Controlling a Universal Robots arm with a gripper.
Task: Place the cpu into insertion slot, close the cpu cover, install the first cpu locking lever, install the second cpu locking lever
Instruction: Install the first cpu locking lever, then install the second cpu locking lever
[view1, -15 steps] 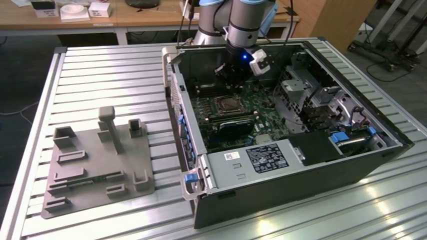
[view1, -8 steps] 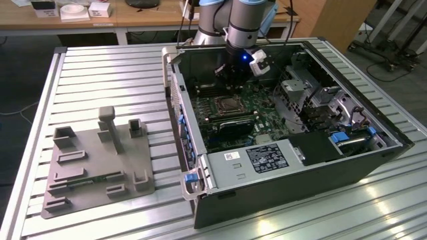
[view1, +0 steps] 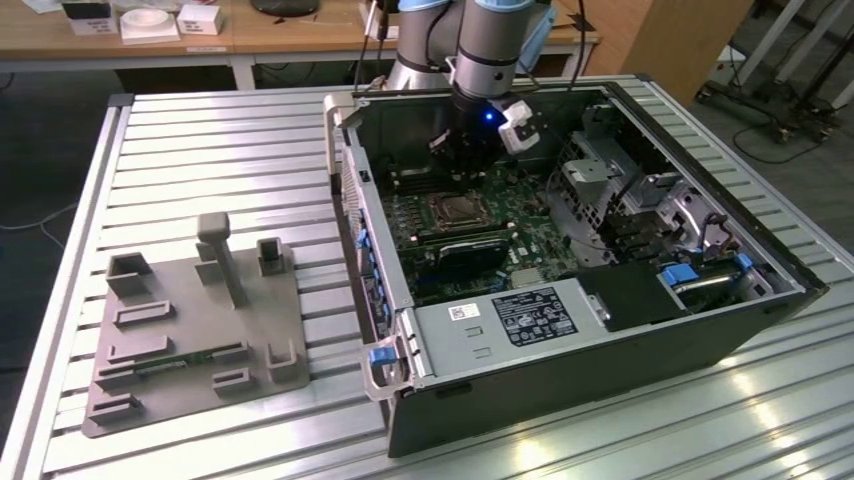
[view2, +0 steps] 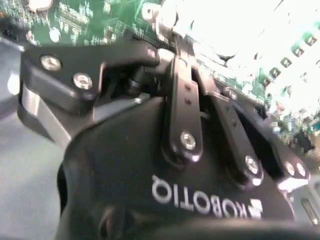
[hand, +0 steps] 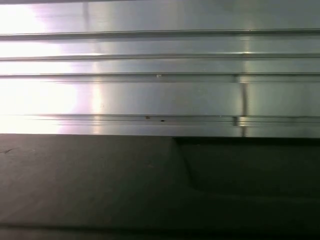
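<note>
- The robot arm (view1: 491, 35) comes down from the top of the exterior view; it is grey and silver and stands almost straight up and down
- A small blue light glows at its wrist, next to a white box on the side
- The gripper (view1: 461, 165) is black and points down
- In the second wrist view the gripper (view2: 175, 25) is seen from close behind, with a big black body, black link bars and shiny screws
- The finger ends are lost in bright glare there
</note>
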